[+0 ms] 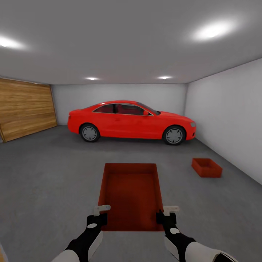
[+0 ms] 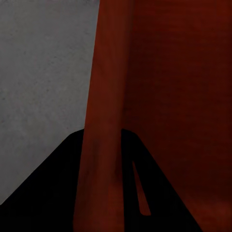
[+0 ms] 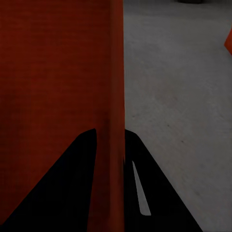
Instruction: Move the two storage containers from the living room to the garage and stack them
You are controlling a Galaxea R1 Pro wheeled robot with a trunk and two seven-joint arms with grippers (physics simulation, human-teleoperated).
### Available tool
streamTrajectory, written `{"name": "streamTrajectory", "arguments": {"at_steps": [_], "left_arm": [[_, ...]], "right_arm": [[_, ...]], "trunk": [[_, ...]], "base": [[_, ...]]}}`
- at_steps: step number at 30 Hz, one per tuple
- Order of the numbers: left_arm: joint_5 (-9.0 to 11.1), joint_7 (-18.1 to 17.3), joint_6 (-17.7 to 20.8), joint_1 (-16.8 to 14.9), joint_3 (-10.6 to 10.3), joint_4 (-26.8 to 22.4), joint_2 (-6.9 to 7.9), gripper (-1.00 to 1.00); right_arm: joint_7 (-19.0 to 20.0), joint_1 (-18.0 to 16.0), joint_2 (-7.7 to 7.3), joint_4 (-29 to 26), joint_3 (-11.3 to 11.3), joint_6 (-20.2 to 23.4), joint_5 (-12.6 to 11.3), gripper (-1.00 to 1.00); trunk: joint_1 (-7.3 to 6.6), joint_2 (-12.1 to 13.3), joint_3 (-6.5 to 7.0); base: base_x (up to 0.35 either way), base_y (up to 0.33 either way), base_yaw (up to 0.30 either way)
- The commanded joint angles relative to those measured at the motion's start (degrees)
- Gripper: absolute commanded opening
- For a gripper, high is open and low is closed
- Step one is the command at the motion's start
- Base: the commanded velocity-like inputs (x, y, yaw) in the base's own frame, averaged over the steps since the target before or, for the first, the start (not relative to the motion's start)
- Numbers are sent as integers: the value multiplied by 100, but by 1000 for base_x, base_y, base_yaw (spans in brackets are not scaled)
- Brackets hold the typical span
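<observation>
Two orange-red lidless containers, one (image 1: 131, 196) clamped by both end effectors (image 1: 98, 218) (image 1: 166, 217), other (image 1: 206, 167) on floor (image 1: 47, 182).

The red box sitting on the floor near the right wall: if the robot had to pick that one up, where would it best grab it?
Probably by its thin upright walls. The container on the floor is lidless and open upward, so a gripper could come from above and pinch a rim, as the left gripper and right gripper each clamp a side wall of the carried container.
</observation>
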Motion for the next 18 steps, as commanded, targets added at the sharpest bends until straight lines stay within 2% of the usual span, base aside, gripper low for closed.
{"name": "streamTrajectory", "arguments": {"at_steps": [1, 18], "left_arm": [[110, 36, 0, -2, 150, 4, 279, -100], [110, 41, 0, -2, 150, 4, 278, -100]], "right_arm": [[13, -3, -42, -23, -321, -10, 70, -100], [13, -3, -42, -23, -321, -13, 70, -100]], "trunk": [[5, -2, -1], [5, -2, -1]], "base": [[321, 0, 0], [321, 0, 0]]}}
